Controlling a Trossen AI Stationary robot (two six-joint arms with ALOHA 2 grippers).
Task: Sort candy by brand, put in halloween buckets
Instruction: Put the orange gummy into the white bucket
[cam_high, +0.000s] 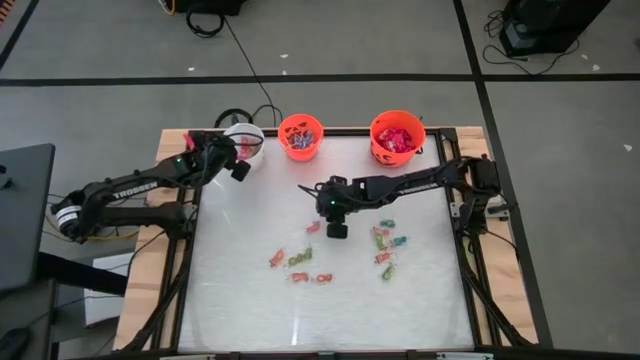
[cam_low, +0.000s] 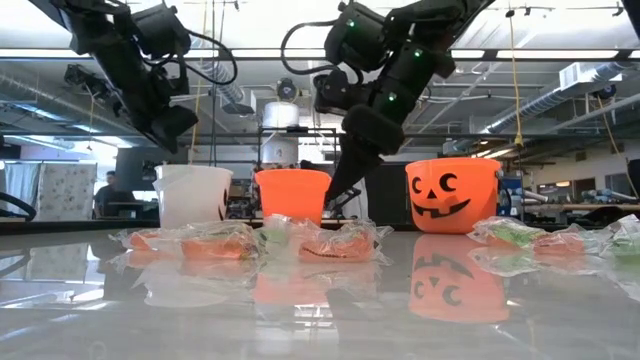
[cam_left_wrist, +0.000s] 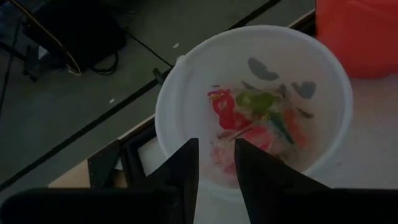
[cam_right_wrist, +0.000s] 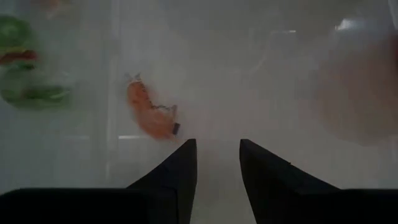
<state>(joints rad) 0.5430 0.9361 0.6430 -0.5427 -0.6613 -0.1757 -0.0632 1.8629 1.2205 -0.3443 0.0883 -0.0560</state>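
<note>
Orange candy (cam_right_wrist: 151, 113): on the table just ahead of the right gripper (cam_right_wrist: 214, 149), off to one side of the gap between its fingers, not touching them.
Look: small orange piece in clear twisted wrapper, lying flat.
Right gripper state: fingers parted, nothing between them; it hangs over the table near the small orange bucket (cam_high: 300, 136).
Other loose candy (cam_high: 297, 258): orange and green wrapped pieces scattered farther from that bucket than the gripper.
White bucket (cam_left_wrist: 252, 106): beside the small orange bucket; left gripper (cam_left_wrist: 216, 152) above its rim, fingers parted, empty.
Left wrist view only: red, green and orange pieces in the white bucket.
High view only: red packets fill the large orange bucket (cam_high: 397, 135); mixed pieces lie in the small one.
Low view only: jack-o'-lantern face on the large bucket.
</note>
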